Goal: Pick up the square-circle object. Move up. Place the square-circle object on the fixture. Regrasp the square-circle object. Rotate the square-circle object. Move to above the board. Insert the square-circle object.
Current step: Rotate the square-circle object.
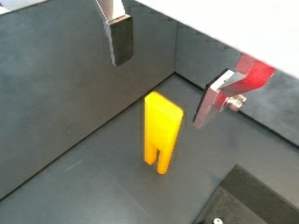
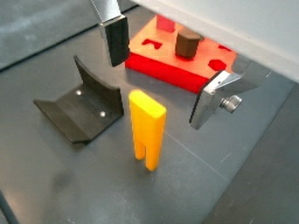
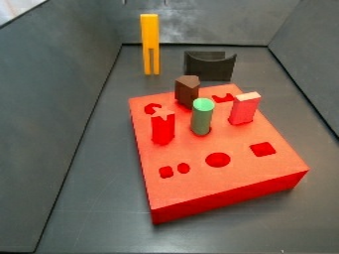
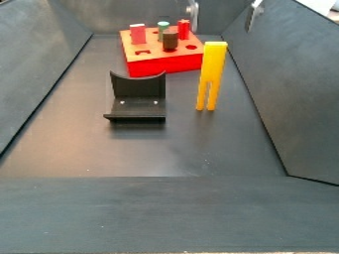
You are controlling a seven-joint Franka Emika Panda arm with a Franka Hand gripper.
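Gripper (image 2: pixel 163 74): you only get its two fingers, wrist views crop the body | side view: only finger tips (image 4: pixel 191 12) at the frame edge, jaw gap unreadable | board (image 1: pixel 254 72): in one wrist view, just a red corner behind one finger | fixture (image 3: pixel 209 63): base hidden behind board pegs

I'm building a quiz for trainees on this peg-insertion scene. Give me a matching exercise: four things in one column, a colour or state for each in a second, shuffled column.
Things:
1. yellow peg
2. fixture
3. board
4. end effector

States:
A. open, holding nothing, above the yellow peg
B. red, with shaped holes and upright pegs
C. standing upright on the floor
D. dark, empty cradle

Pairs: 1-C, 2-D, 3-B, 4-A
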